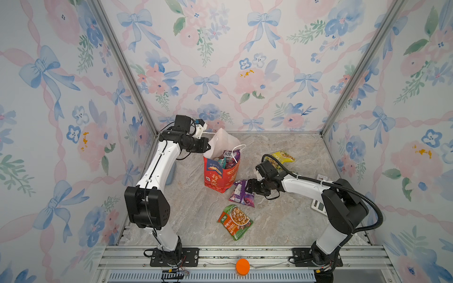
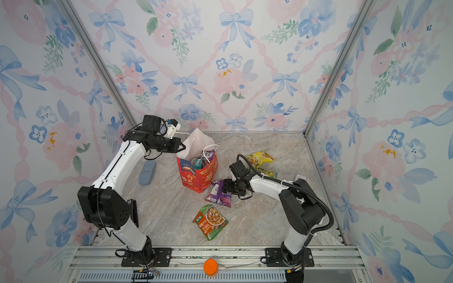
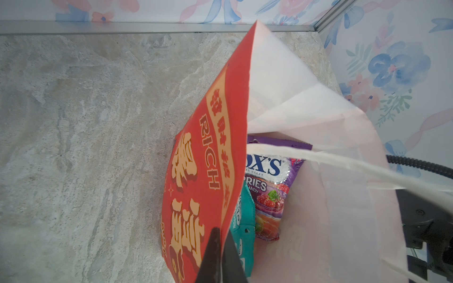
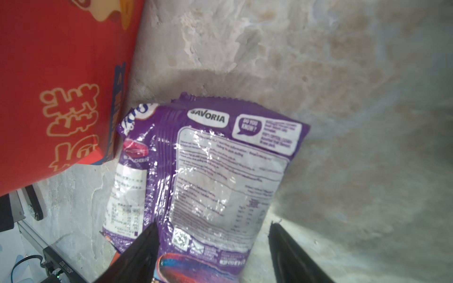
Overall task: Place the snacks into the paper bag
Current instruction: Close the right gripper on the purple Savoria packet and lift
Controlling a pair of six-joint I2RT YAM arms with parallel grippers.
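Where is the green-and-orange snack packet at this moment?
In both top views the green-and-orange packet lies flat on the table, front centre, just nearer the camera than the purple packet beside the paper bag, apart from both.

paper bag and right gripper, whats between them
A purple packet lies between the paper bag and the right gripper, seen in the right wrist view.

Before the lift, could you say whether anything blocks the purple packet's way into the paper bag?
Only the white cord handle, looping across the paper bag's mouth; the left gripper holds its rim. The purple packet lies beside it.
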